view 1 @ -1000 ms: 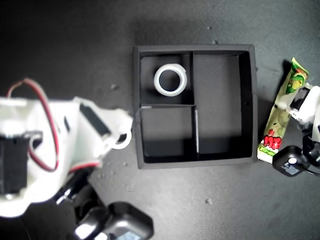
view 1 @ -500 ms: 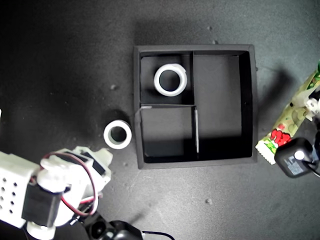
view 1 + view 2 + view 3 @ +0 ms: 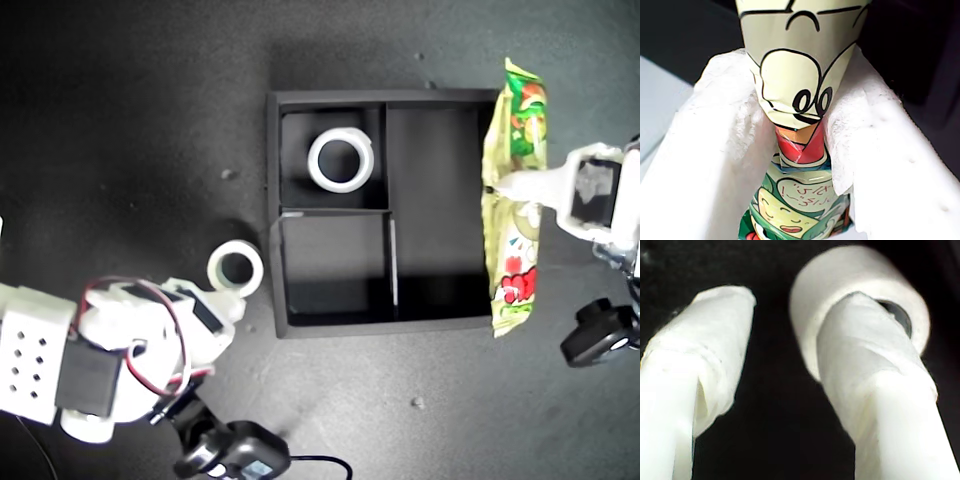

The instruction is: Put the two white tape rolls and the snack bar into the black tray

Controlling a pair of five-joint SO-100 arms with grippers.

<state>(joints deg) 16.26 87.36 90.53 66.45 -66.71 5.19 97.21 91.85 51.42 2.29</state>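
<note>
From the exterior view's left: the second gripper (image 3: 222, 300), which half a second ago sat well below the loose tape roll (image 3: 236, 268), now reaches up toward it from seven o'clock. Its jaws stand spread with nothing between them, and the roll lies on the mat just outside the black tray (image 3: 275, 260) at nine o'clock. The other tape roll (image 3: 341, 159) rests in the tray's eleven-o'clock compartment. At three o'clock, the first gripper (image 3: 505, 187) is clamped on the snack bar (image 3: 512, 210), which has swung over the tray's wall; lowering it into the long compartment looks next.
</note>
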